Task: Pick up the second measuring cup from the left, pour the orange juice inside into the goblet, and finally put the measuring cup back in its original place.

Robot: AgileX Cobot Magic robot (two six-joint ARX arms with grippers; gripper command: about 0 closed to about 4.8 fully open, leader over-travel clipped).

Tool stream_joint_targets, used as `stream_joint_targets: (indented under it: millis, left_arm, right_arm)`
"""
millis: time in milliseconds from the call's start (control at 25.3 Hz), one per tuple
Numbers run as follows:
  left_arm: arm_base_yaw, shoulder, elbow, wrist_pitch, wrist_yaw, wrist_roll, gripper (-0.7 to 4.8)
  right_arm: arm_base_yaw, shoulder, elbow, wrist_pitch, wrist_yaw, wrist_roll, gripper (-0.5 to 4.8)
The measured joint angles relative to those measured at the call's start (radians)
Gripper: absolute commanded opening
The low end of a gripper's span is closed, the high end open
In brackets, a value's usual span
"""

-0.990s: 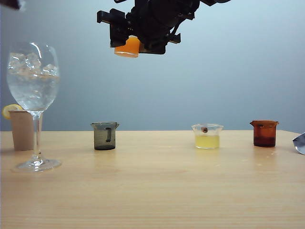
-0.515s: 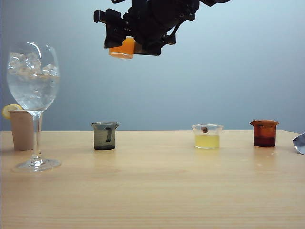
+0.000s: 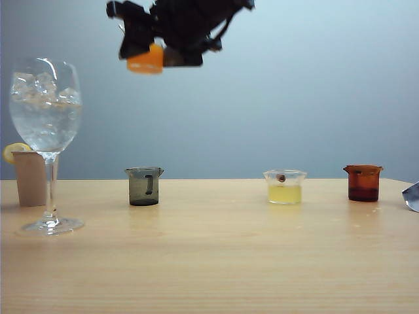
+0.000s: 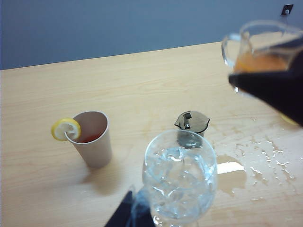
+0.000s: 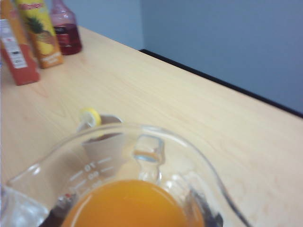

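Note:
High over the table in the exterior view, my right gripper is shut on the second measuring cup, a small clear cup full of orange juice. It hangs up and to the right of the goblet, roughly level. The goblet, holding ice cubes, stands on the table at the left. In the left wrist view the goblet is seen from above, with the held cup off to one side. Of my left gripper both dark fingertips show, beside the goblet's bowl; its jaws are shut.
A beige cup with a lemon slice stands behind the goblet. Along the table stand a smoky grey cup, a clear cup of pale yellow liquid and a brown cup. Spilled drops wet the wood. Juice cartons stand far off.
My right gripper has carried the cup of orange juice leftward and a little higher, closer to the goblet. Everything on the table has stayed put.

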Motion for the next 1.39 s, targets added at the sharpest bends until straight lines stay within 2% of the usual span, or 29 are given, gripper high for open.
stream_joint_targets:
  millis: [317, 1386]
  left_arm:
    - [0.000, 0.000, 0.000, 0.000, 0.001, 0.000, -0.03]
    - [0.000, 0.001, 0.000, 0.000, 0.001, 0.000, -0.03]
  right_arm:
    - [0.021, -0.003, 0.097, -0.025, -0.031, -0.052, 1.47]
    - [0.044, 0.043, 0.096, -0.063, -0.059, -0.089, 1.47]
